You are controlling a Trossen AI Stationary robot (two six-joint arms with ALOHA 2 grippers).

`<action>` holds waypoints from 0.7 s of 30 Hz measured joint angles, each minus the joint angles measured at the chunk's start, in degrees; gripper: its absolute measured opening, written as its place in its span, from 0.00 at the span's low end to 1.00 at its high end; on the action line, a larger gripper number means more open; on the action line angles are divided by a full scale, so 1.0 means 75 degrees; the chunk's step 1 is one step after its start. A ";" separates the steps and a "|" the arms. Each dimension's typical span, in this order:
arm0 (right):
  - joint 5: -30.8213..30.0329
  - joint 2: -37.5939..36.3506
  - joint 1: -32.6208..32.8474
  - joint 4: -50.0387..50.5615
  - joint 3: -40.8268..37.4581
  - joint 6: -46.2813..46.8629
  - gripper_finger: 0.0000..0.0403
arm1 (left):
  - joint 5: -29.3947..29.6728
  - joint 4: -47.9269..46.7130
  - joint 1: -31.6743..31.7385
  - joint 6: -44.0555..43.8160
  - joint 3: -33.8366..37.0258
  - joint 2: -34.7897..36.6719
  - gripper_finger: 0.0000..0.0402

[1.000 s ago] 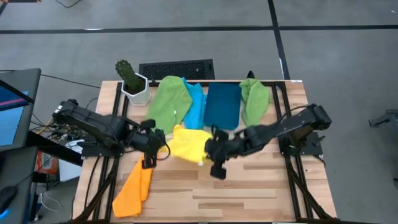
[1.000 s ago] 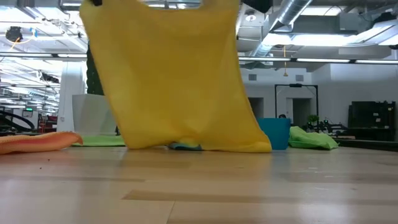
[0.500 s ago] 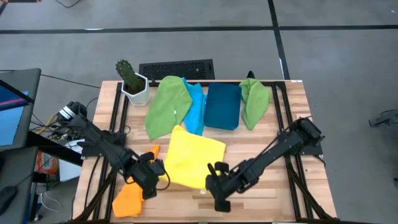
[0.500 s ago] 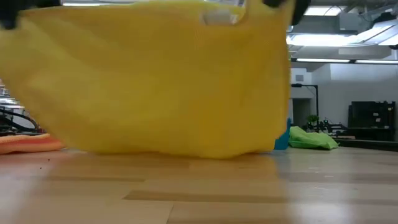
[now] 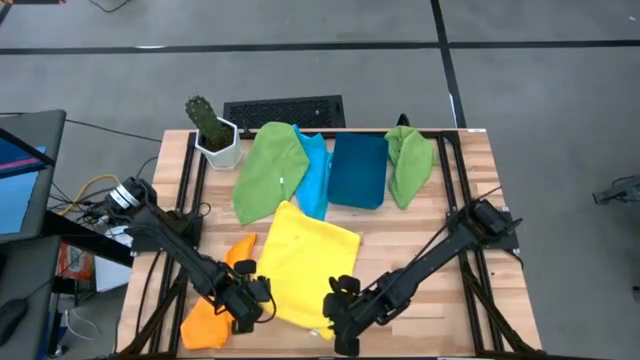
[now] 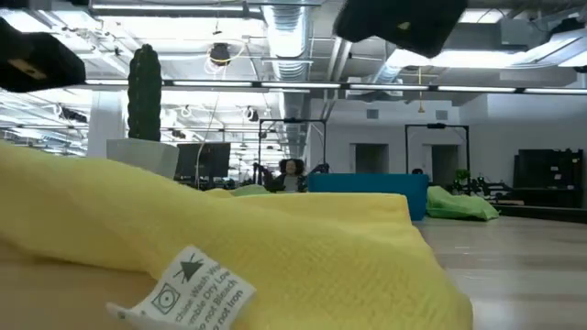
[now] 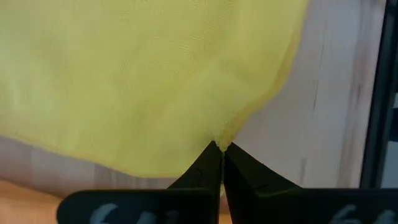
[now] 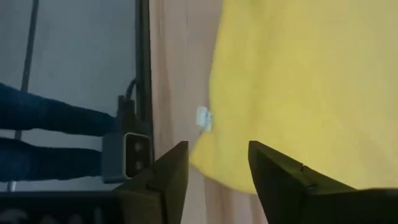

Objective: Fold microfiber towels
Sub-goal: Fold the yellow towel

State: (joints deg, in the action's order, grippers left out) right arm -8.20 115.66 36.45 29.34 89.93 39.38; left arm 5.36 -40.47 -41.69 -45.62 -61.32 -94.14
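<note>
Both arms reach in low toward the near edge, their wrists angled inward toward each other. The left pincer (image 5: 252, 303) has its 2 fingers pressed together at the tips. The right pincer (image 5: 337, 322) has its 2 fingers (image 8: 283, 180) spread apart.

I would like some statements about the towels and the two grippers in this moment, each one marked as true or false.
1. The yellow towel lies spread on the table. True.
2. The left gripper is open and apart from the yellow towel. False: its fingers are shut on the towel's edge.
3. The right gripper is open, with nothing between its fingers. True.
4. The orange towel lies on top of the dark blue bin. False: it lies near the table's front left corner, far from the bin.
5. A care label shows on the yellow towel. True.
6. The cactus pot stands on the yellow towel. False: it stands at the table's far left corner.
</note>
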 joint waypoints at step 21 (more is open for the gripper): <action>-0.0144 0.0859 0.0431 -0.1378 -0.0192 -0.2147 0.48 | 0.0176 0.0296 0.0712 0.0655 -0.0003 -0.0214 0.00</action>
State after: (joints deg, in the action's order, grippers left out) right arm -9.28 122.10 39.68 19.00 88.49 23.28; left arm 6.68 -38.26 -36.35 -40.71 -61.34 -95.74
